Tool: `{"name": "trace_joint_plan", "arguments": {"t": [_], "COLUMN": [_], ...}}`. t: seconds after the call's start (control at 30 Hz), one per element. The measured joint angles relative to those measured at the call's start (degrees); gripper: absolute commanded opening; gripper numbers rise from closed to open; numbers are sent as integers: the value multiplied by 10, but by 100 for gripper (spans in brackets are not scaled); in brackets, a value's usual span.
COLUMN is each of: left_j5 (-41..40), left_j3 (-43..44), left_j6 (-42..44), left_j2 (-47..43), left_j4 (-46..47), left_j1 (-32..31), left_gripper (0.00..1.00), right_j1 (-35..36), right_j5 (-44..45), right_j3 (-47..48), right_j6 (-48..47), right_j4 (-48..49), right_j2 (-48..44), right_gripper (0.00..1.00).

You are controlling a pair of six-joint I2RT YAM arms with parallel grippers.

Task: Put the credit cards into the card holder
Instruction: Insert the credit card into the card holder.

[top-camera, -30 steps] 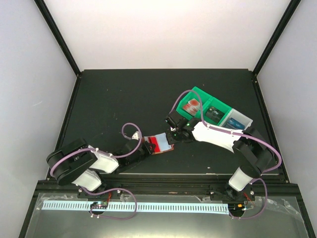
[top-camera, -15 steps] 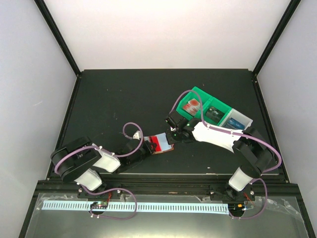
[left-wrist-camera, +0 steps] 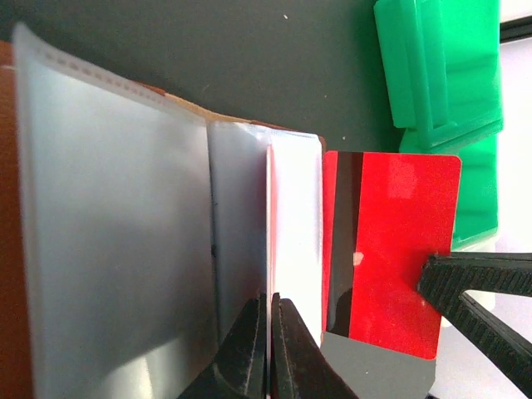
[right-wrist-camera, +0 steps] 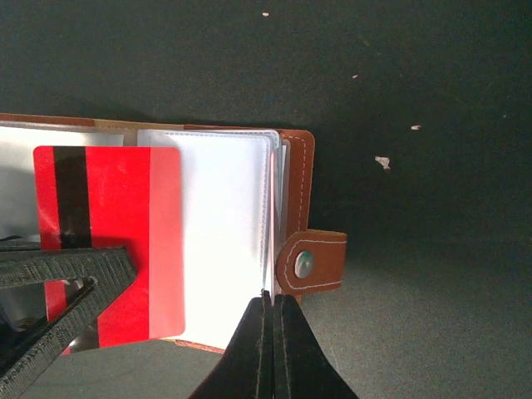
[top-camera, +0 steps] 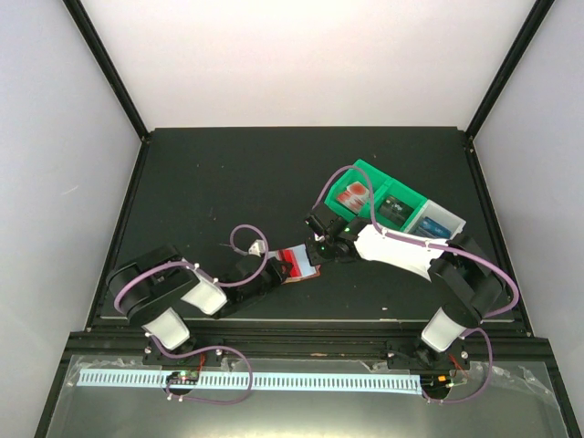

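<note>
The brown leather card holder (top-camera: 290,277) lies open mid-table, clear sleeves fanned out (left-wrist-camera: 116,233), snap tab (right-wrist-camera: 312,264) at one end. A red credit card (right-wrist-camera: 108,241) with a black stripe lies on the sleeves, one edge tucked under a pale sleeve. My left gripper (left-wrist-camera: 270,301) is shut on the red card (left-wrist-camera: 391,249). From the other side, my right gripper (right-wrist-camera: 271,298) is shut on a sleeve edge next to the snap tab. In the top view both grippers (top-camera: 276,272) (top-camera: 319,254) meet over the holder.
A green two-compartment bin (top-camera: 367,172) at the back right holds a red card (top-camera: 351,193) and a dark card (top-camera: 394,208). A pale grey bin (top-camera: 449,217) beside it holds a blue card (top-camera: 429,224). The dark table runs to black frame rails.
The left arm's shoulder and elbow have swung to the right, toward the holder. The holder, red card and right arm stay about where they were. Both grippers remain shut.
</note>
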Motion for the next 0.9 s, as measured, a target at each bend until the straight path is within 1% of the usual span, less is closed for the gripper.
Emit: {"name": "trace_joint_plan", "arguments": {"t": [0.13,0.33,0.47,0.63,0.67,0.77,0.9], "left_j5": [4,12,16,26,28,33,33], "left_j3": [5,13,24,50,57,78,91], "left_j6": [-2,3,16,42,51,67,86], "left_j2": [10,5,-18,-50,-58,-81,-113], "left_j4": [8,-21,-68,-147,-165,-224,-299], "left_j1": [0,0,0,0,0,0,0], "left_gripper": [4,15,29,57,62,72,79], "right_j1": [0,0,0,0,0,0,0], "right_j5": [0,0,0,0,0,-1,-1], "right_j3": [-1,-1,-2,-2,-3,-3,-3], "right_j6": [0,0,2,2,2,2,2], "right_j4": [0,2,3,3,3,3,3], "right_j2": [-1,-1,-1,-2,-2,-2,-2], "right_gripper": [1,1,1,1,1,1,1]}}
